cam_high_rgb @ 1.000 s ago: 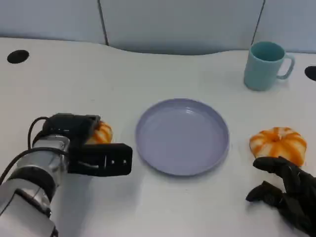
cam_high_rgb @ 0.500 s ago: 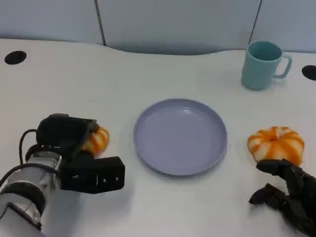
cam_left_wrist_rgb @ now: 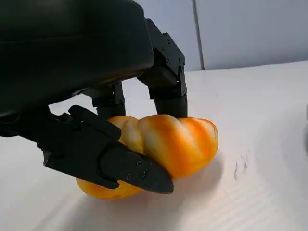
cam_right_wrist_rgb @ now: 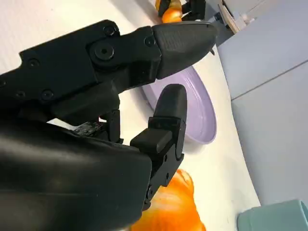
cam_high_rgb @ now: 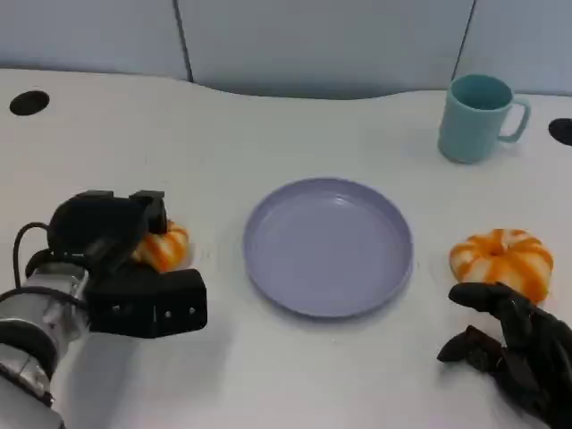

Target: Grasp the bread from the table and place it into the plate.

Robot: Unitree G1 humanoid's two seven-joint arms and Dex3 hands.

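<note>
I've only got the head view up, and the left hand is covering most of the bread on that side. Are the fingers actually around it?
Observer: Yes. In the left wrist view the left hand's fingers close on the twisted bread from both sides.
Operator: Is it off the table yet?
Observer: Its lower edge looks to be at the white table, with its shadow tight against it; I can't tell if it has lifted.
Operator: And the right hand, is it holding the other bread?
Observer: No. In the right wrist view the right hand's fingers are spread with nothing between them; the round bread lies beside them, and the plate lies beyond.
</note>
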